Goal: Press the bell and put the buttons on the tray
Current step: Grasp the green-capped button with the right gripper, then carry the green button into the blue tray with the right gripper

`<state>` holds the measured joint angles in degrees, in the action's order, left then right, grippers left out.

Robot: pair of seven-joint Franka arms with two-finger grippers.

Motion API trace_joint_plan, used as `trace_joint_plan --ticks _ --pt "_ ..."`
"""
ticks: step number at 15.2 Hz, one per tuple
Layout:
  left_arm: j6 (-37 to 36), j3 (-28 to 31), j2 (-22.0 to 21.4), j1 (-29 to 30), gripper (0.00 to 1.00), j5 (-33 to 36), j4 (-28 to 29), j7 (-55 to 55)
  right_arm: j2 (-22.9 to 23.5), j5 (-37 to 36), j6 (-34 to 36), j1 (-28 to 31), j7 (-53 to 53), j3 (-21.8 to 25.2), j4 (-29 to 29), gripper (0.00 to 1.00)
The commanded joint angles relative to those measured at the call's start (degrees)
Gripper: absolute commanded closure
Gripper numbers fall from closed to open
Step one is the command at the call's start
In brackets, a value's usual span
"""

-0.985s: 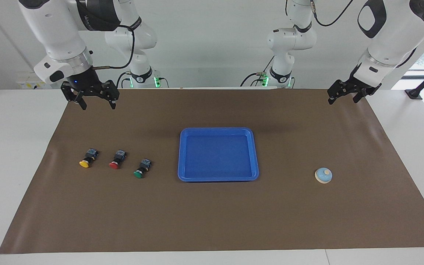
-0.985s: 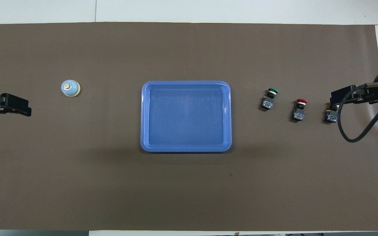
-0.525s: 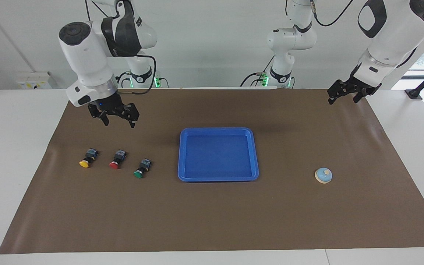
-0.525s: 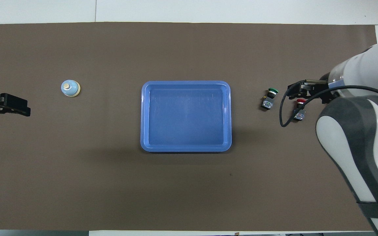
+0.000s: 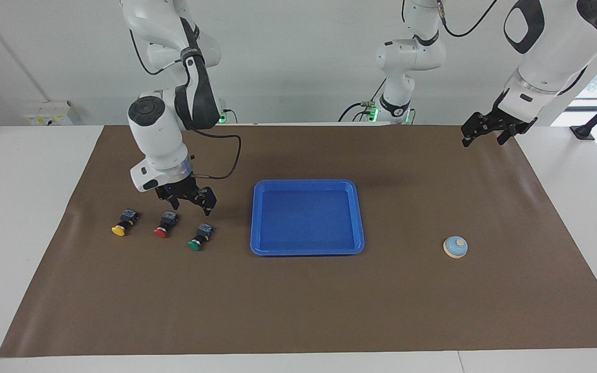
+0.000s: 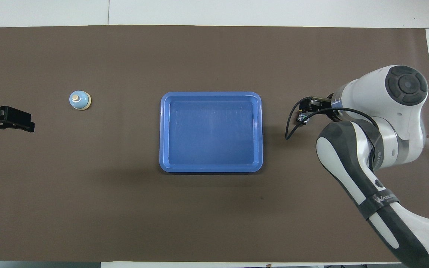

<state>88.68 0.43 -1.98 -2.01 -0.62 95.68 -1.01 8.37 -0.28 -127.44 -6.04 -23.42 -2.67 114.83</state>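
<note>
Brown matting (image 5: 298,311) covers the white table where two Franka arms work below a pale wall. At its middle lies the tray (image 5: 306,183), bright blue and bare, with none of the buttons on it yet.

The right arm (image 5: 161,140) reaches down at its own end of the table. The right gripper (image 5: 188,206) hangs just above the row of buttons, over the green one in the overhead view. Its fingers are spread wide, and they hold and touch nothing. The left gripper (image 5: 486,134) waits over the mat's edge at the left arm's end. Its fingers also look parted and empty.

The bell (image 5: 455,247) sits alone toward the left arm's end, well apart from the tray, farther from the robots than the left gripper.

Three buttons lie on their sides in a row toward the right arm's end. The green (image 5: 199,239) is nearest the tray, the red (image 5: 164,227) is beside it, and the yellow (image 5: 121,227) is outermost.

The risk appears to lie in the close spacing. A finger coming down off line could knock the red button aside. The round caps could also let a tipped body roll or twist out of a pinch.
</note>
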Motion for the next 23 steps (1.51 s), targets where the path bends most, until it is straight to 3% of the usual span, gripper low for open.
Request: trace_joint_plan --ticks 1,11,18,21,22,23 --pt "-0.1 0.2 -1.3 -0.1 0.0 0.6 1.2 -0.4 0.3 0.2 -3.0 -0.2 -1.0 -0.1 2.0 0.0" --pt "-0.1 0.2 -1.3 -0.1 0.0 0.6 1.2 -0.4 8.9 -1.8 -12.6 -0.5 -1.1 0.0 1.4 0.0" --pt "-0.1 0.2 -1.3 -0.1 0.0 0.6 1.2 -0.4 11.0 -1.9 -15.3 -0.3 -1.7 0.0 1.4 0.0" --pt "-0.1 0.2 -1.3 -0.1 0.0 0.6 1.2 -0.4 11.1 -2.0 -15.3 -0.2 -1.7 0.0 1.5 0.13" --pt "-0.1 0.2 -1.3 -0.1 0.0 0.6 1.2 -0.4 11.1 -2.0 -15.2 -0.2 -1.7 0.0 1.5 0.25" --pt "-0.1 0.2 -1.3 -0.1 0.0 0.6 1.2 -0.4 11.1 -2.0 -15.2 -0.2 -1.8 0.0 1.6 0.43"
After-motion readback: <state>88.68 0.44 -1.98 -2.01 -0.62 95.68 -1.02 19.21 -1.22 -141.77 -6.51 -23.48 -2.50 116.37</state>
